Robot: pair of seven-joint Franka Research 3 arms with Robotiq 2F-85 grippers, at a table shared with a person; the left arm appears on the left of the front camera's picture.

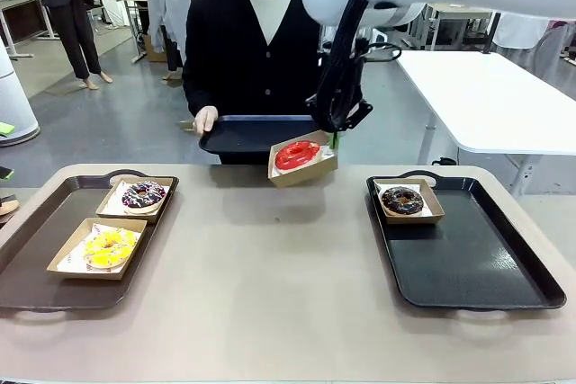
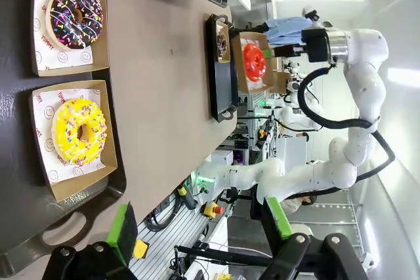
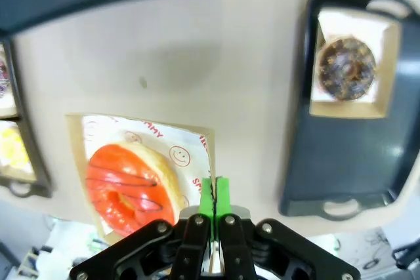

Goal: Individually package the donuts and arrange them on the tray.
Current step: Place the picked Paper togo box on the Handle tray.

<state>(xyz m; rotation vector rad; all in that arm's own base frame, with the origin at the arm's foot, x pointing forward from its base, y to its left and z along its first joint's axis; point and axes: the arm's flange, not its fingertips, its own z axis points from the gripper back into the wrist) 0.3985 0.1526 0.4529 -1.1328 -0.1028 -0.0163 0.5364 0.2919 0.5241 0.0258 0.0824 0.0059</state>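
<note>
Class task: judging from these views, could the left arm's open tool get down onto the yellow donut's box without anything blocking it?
Probably yes. The left tool is open and holds nothing, and the yellow donut lies uncovered in its box with nothing between them.

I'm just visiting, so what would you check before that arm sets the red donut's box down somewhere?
1. Grip: right gripper shut on the edge of the red donut's box: ok.
2. Red donut seated in its box: ok.
3. Box level: tilted while held above the table: not ok.
4. Room on the right tray beside the chocolate donut's box: ok.
5. Person's hand holding a dark tray, away from the box: ok.
6. Left gripper open, away from the right arm: ok.
</note>
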